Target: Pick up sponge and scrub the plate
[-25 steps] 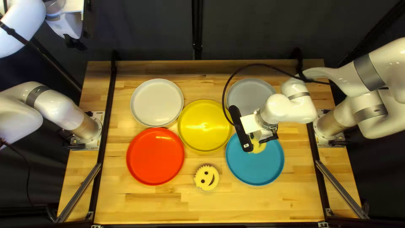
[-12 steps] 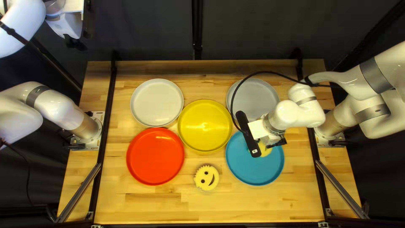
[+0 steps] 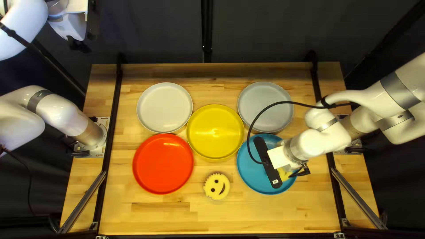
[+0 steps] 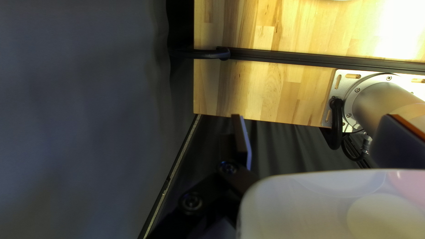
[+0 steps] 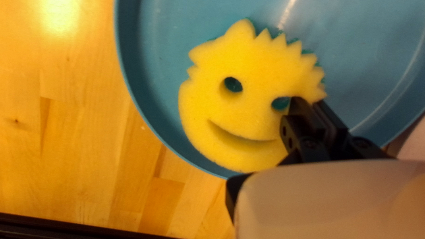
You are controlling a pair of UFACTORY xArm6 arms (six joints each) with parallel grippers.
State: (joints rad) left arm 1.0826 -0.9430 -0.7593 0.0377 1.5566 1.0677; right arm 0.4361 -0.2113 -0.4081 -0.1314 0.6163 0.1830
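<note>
In the top left view, the lifting half of the task looks done: a yellow smiling-face sponge (image 3: pixel 285 174) is held by the right gripper (image 3: pixel 302 171) over the round blue plate (image 3: pixel 252 175), towards that plate's right side; the scrubbing is judged to be under way, though no cleaned patch can be made out, so how much is left cannot be told; a second yellow face-shaped sponge (image 3: pixel 217 186) lies untouched on the light wooden table (image 3: pixel 310 212). The yellow plate (image 3: pixel 212 132) and the grey plate (image 3: pixel 261 94) crowd the blue one at its left and far sides; bare wood lies towards the table's near edge, where room for swinging wide is greater; a black cable (image 3: pixel 283 102) is looped across the grey plate and could be snagged.

In the left wrist view, the left gripper (image 4: pixel 315 117) is held off the table's side with its fingers spread and nothing gripped; no part in the scrubbing is taken by it.

In the right wrist view, the sponge is pinched at one side near an eye hole, green underlayer down, inside the plate; its chin reaches the raised rim, so strokes are best directed inward, lest the rim be caught and the plate dragged.
</note>
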